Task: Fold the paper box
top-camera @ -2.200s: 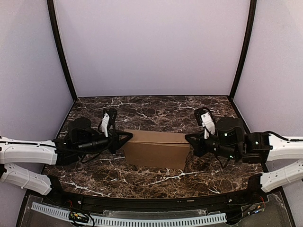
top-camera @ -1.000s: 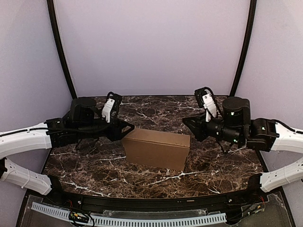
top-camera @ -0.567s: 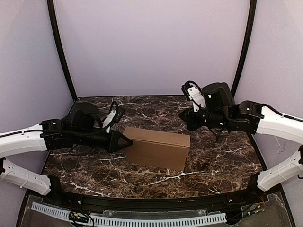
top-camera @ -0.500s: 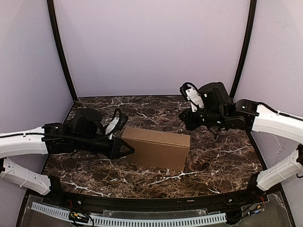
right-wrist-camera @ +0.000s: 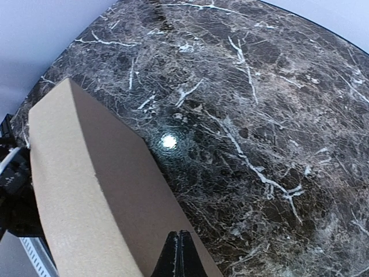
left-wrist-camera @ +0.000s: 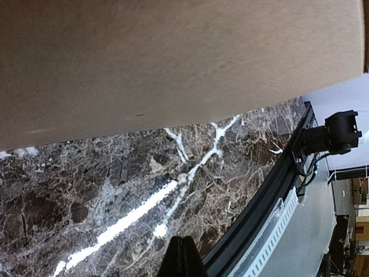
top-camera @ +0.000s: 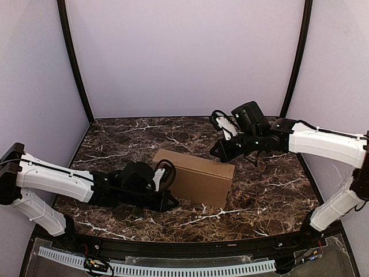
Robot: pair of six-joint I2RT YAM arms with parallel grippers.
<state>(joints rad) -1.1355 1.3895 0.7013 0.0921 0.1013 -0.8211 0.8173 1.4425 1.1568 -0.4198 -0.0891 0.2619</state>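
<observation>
Two closed, empty grippers: the paper box point(top-camera: 196, 180) lies at one o'clock from the left gripper point(top-camera: 173, 203), seven o'clock from the right gripper point(top-camera: 214, 154).

A: What does the right gripper point(right-wrist-camera: 179, 249) show?
B: Fingertips pressed together, above the paper box point(right-wrist-camera: 98, 196)
A: And around it?
B: Dark marble table point(right-wrist-camera: 259, 115), a bright glare spot point(right-wrist-camera: 168, 140) just beside the box

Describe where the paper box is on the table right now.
In the top view, the paper box sits central on the marble table, the left gripper by its near-left corner and the right gripper by its far-right edge.
</observation>
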